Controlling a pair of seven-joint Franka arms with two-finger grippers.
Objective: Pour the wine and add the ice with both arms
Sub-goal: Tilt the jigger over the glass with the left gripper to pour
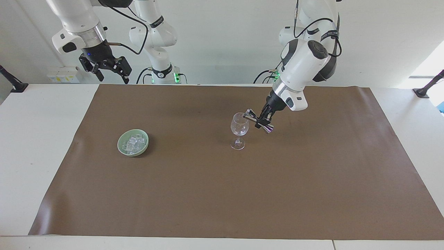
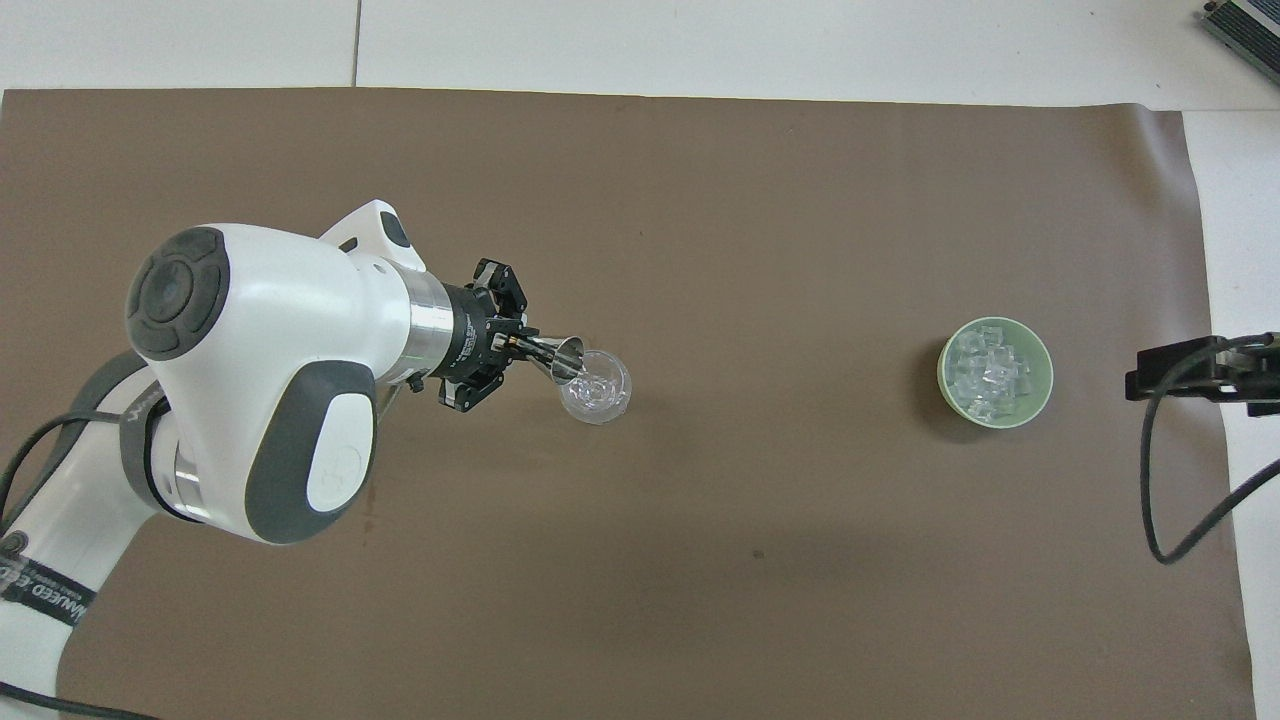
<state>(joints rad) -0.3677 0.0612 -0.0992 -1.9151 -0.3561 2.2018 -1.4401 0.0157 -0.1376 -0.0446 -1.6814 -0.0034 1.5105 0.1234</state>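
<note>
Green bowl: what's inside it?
The bowl holds a heap of clear ice cubes, filling most of it, in both views. Its bottom is covered by the ice. Nothing else shows in it.

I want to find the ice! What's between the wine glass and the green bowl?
Nothing: only bare brown mat between wine glass and green bowl of ice, overhead view.
</note>
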